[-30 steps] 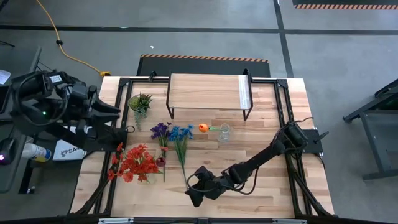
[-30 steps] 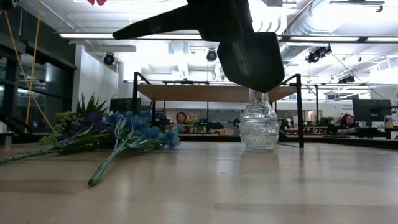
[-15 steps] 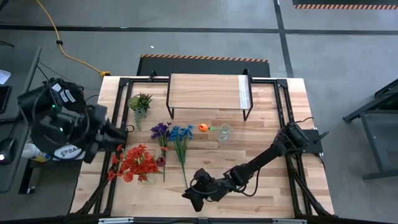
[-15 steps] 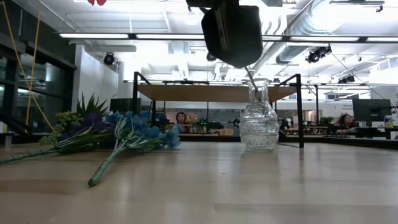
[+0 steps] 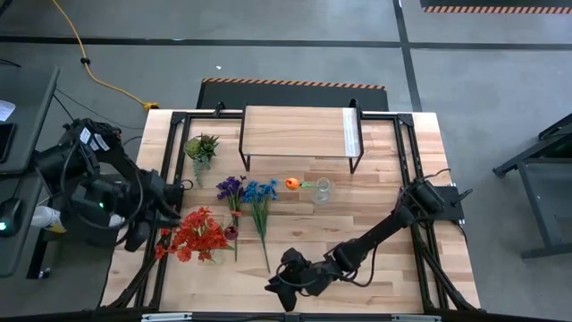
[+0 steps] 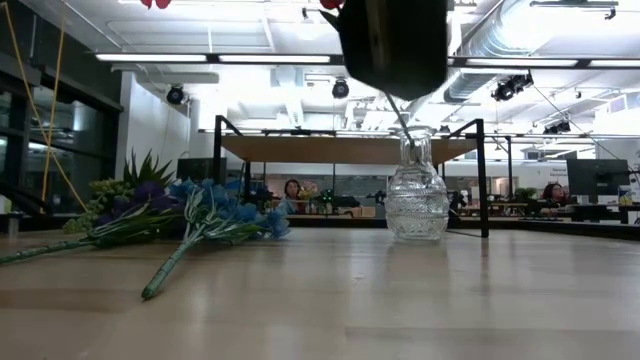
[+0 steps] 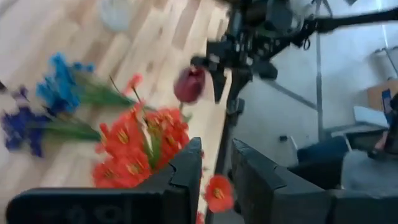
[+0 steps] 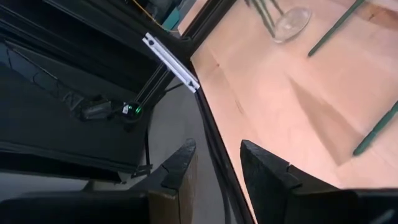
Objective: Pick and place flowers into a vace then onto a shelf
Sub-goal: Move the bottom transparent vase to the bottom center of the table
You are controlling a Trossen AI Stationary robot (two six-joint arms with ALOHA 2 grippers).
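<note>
Far left, over the desk [image 5: 384, 233] edge: left hand [image 7: 214, 171], fingers a little apart, holding nothing. Right beside it on the desk, the red flowers [image 5: 197, 234] in a bunch, with one dark red bloom at the side.

Further back, near the shelf leg: a small green plant [image 5: 201, 148]. Not part of the job.

Next along, lying flat side by side: purple flowers [image 5: 231, 188] and blue flowers [image 5: 261, 191], stems pointing to the front edge.

Then the orange flower [image 5: 292, 184], with its stem going to the glass vase [image 5: 323, 190] and looking tucked inside, leaning out. Only that one seems to be in.

Behind all this, the shelf [image 5: 299, 132], bare on top.

At the front edge, near the tip of the blue stem: right hand [image 5: 281, 288], lifted off the wood, fingers apart, holding nothing. Long arm reaching back to the right side.

Step in hand, as a guess: early picking. Most flowers not yet in the vase, vase not yet on the shelf.

Next move, as a guess: go down on one stem, most likely the blue one by the right hand or a red one by the left hand. Pinch low on the thin stem, lift, turn stem-down, and slide into the narrow vase mouth. Go slow there, so as not to tip the vase or knock out the orange flower.
</note>
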